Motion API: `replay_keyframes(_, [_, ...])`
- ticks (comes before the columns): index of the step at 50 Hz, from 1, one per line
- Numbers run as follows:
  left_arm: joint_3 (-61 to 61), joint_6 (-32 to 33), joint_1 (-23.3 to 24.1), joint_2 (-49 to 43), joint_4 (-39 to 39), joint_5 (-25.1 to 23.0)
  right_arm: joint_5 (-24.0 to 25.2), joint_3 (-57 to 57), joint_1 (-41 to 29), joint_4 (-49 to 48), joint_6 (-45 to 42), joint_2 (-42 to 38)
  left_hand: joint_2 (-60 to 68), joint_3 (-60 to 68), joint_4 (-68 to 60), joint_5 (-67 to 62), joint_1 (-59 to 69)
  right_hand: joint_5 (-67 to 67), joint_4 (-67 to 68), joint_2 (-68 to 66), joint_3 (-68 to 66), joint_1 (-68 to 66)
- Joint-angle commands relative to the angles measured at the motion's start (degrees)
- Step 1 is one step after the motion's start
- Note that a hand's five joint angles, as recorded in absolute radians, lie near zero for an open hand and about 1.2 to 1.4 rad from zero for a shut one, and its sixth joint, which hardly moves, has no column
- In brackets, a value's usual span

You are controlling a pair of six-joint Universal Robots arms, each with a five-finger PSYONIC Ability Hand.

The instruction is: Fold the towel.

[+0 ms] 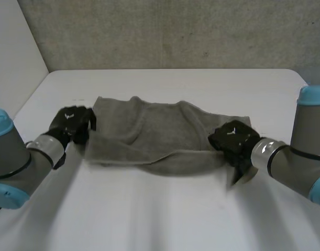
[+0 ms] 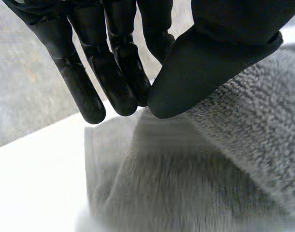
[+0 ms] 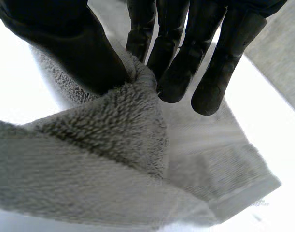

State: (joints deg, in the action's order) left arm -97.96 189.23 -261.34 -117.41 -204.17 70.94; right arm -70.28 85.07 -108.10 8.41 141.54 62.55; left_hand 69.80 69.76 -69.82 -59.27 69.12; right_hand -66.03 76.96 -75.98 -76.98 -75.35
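One grey towel (image 1: pixel 160 136), thick and fluffy, lies rumpled across the middle of the white table (image 1: pixel 165 209). Two black hands hold it. The left hand (image 1: pixel 70 124) pinches its left end between thumb and fingers (image 2: pixel 116 82). The right hand (image 1: pixel 232 138) pinches a fold at its right end between thumb and fingers (image 3: pixel 178 72).

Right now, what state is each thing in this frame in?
Towel: grey, lying rumpled across the table, held at both ends.
Left robot hand: shut, pinching the towel's left end between thumb and fingers.
Right robot hand: shut, pinching a bunched fold at the towel's right end.
Table: white, bearing the towel.
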Motion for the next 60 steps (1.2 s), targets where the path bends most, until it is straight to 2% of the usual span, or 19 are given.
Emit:
replay_keyframes(1, [0.0,13.5,-1.5,2.7,8.2,0.3,-0.3,1.5,0.4,-0.2,0.3,1.6,10.2,10.2,-10.2,-10.7,10.9,-4.0,3.0,-4.0,-3.0,-4.7])
replay_keyframes(7, [0.9,13.9,-0.9,3.9,10.1,0.1,0.0,4.2,0.4,-0.9,1.0,4.5,10.2,10.2,-10.2,-10.7,10.9,-4.0,3.0,-4.0,-3.0,-4.7])
replay_keyframes(8, [1.6,14.0,-0.8,3.3,9.6,0.4,0.0,4.2,0.4,-0.9,1.0,4.5,4.7,4.8,-4.7,-5.3,5.4,-4.0,3.0,-4.0,-3.0,-4.7])
replay_keyframes(9, [1.6,14.0,-0.8,3.3,9.6,0.4,0.0,4.9,0.4,-1.5,1.2,4.5,4.7,4.7,-4.7,-5.2,5.4,-4.0,3.0,-4.0,-3.0,-4.7])
replay_keyframes(10, [3.1,13.9,-0.7,3.1,8.8,0.9,0.0,5.5,0.4,-2.3,1.2,4.5,-1.8,-1.8,1.8,1.3,-1.1,-4.0,3.0,-4.0,-3.0,-4.7])
replay_keyframes(11, [3.1,13.9,-0.7,3.1,8.8,0.9,0.0,5.5,0.4,-2.3,1.2,4.5,-1.9,-1.8,1.9,1.4,-1.2,-4.0,3.0,-4.0,-3.0,-4.7])
replay_keyframes(13, [5.8,13.7,0.0,1.6,7.5,1.2,0.0,6.2,0.5,-3.4,1.3,4.5,-21.6,-21.6,21.6,21.1,-20.9,-4.0,3.0,-4.0,-3.0,-4.7])
replay_keyframes(14, [5.8,13.7,0.0,1.6,7.5,1.2,-0.1,7.1,0.5,-5.0,1.5,4.3,-21.7,-21.7,21.8,21.2,-21.1,-4.0,3.0,-4.0,-3.0,-4.7])
replay_keyframes(16, [7.1,13.5,0.9,0.0,7.1,2.3,-0.4,8.0,0.4,-6.7,2.3,4.3,-40.7,-40.6,40.7,40.1,-40.0,-4.0,3.0,-4.0,-3.0,-4.7])
replay_keyframes(17, [7.1,13.5,0.9,0.0,7.1,2.3,-0.6,8.8,0.7,-8.0,3.0,4.3,-40.7,-40.7,40.8,40.2,-40.1,-4.0,3.0,-4.0,-3.0,-4.7])
replay_keyframes(19, [6.1,13.4,1.9,0.1,7.1,2.9,-0.6,9.6,1.1,-9.2,4.1,4.2,-50.5,-50.4,50.5,49.9,-49.8,-4.0,3.0,-4.0,-3.0,-4.7])
replay_keyframes(23, [3.6,13.4,2.9,1.4,7.0,2.7,-0.6,10.5,2.1,-11.1,7.8,3.8,-55.7,-55.7,55.7,55.2,-55.0,-4.0,3.0,-4.0,-3.0,-4.7])
replay_keyframes(33, [-8.1,13.4,4.0,11.2,0.4,2.2,-0.1,10.5,4.5,-12.5,11.7,3.5,-57.6,-57.5,57.6,57.0,-56.9,-4.0,3.0,-4.0,-3.0,-4.7])
replay_keyframes(35, [-10.2,13.4,6.0,12.5,-2.5,2.2,-0.1,10.6,4.6,-12.5,11.7,3.1,-56.9,-56.9,56.9,56.4,-56.2,-4.0,3.0,-4.0,-3.0,-4.7])
replay_keyframes(38, [-11.0,13.6,8.3,12.2,-4.2,2.1,-0.1,10.6,4.6,-12.7,11.7,2.7,-56.7,-56.7,56.7,56.2,-56.0,-4.0,3.0,-4.0,-3.0,-4.7])
replay_keyframes(51, [-11.1,14.2,12.6,9.5,-4.2,2.7,0.0,11.1,4.6,-13.2,11.7,2.5,-55.2,-55.2,55.2,54.7,-54.5,-4.0,3.0,-4.0,-3.0,-4.7])
replay_keyframes(60, [-9.9,14.4,12.5,5.2,-5.4,2.8,0.0,11.2,4.6,-13.2,11.7,2.3,-53.7,-53.7,53.7,53.2,-53.0,-4.0,3.0,-4.0,-3.0,-4.7])
